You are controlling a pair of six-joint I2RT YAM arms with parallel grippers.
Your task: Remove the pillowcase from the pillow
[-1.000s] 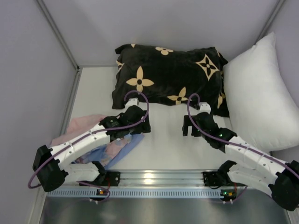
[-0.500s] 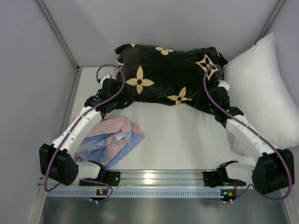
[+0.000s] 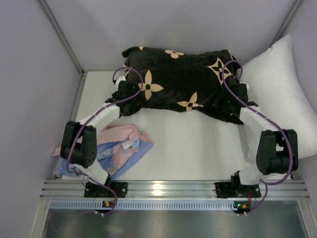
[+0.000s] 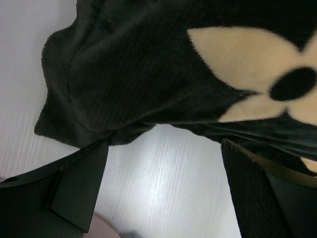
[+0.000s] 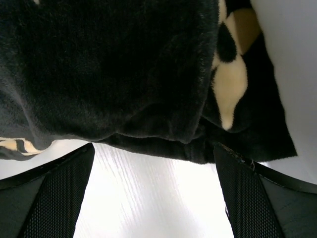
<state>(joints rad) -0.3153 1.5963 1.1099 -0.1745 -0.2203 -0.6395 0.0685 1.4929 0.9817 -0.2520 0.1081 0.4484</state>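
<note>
The black plush pillowcase (image 3: 178,79) with tan flowers lies stuffed at the back of the table. The pillow inside it is hidden. My left gripper (image 3: 130,95) is open at the case's near left corner. In the left wrist view that corner (image 4: 94,99) hangs just ahead of the open left gripper (image 4: 163,148), with bare table between the fingers. My right gripper (image 3: 237,101) is open at the near right corner. In the right wrist view the case's lower edge (image 5: 148,99) lies just ahead of the open right gripper (image 5: 153,153). Neither gripper holds anything.
A plain white pillow (image 3: 277,99) leans against the right wall, touching the case. A pink cloth (image 3: 121,135) and a light-blue cloth (image 3: 124,156) lie bunched at the near left. Grey walls (image 3: 39,74) close in the table on three sides.
Both arms have stretched from the near middle of the table out to the pillowcase's front corners, left to the left corner, right to the right. The pink and blue cloths are now partly uncovered.
</note>
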